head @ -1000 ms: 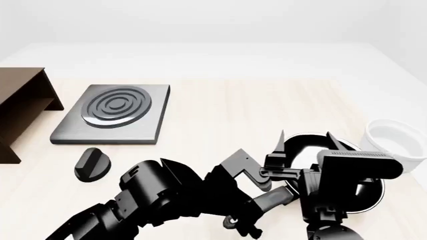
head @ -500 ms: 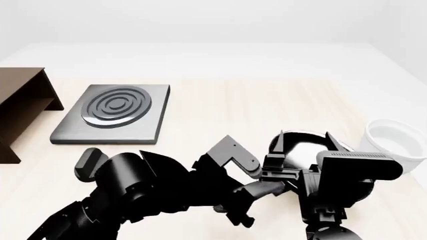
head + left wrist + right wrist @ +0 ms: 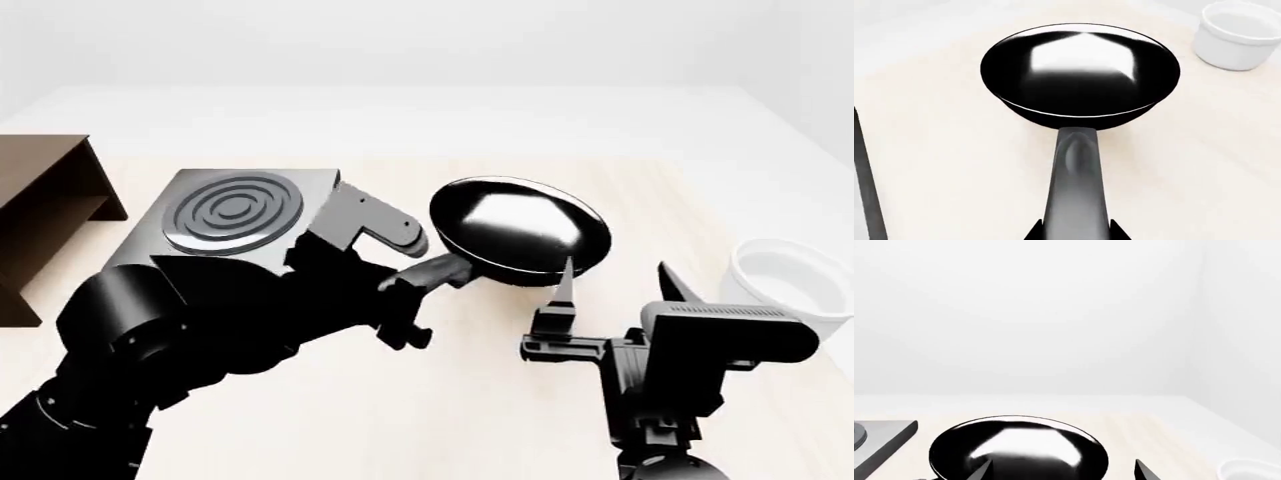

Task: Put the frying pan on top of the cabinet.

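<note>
The frying pan point(image 3: 523, 236), glossy black with a shiny inside, is lifted above the table. My left gripper point(image 3: 407, 285) is shut on its dark grey handle point(image 3: 1077, 200), and the pan bowl point(image 3: 1081, 70) shows in the upper middle of the left wrist view. My right gripper point(image 3: 617, 280) is open and empty, fingertips pointing up, just in front of and below the pan; the pan point(image 3: 1017, 452) shows low in the right wrist view. The dark brown cabinet point(image 3: 40, 215) stands at the far left, partly cut off by the frame edge.
A grey burner plate point(image 3: 227, 215) with concentric rings lies between the cabinet and the pan. A white round bowl point(image 3: 787, 280) stands at the right edge, also in the left wrist view point(image 3: 1241, 32). My left arm hides the small black knob.
My left gripper has lifted the pan by its handle off the table and carried it up and to the left, away from my right gripper. My right arm has stayed in place.
</note>
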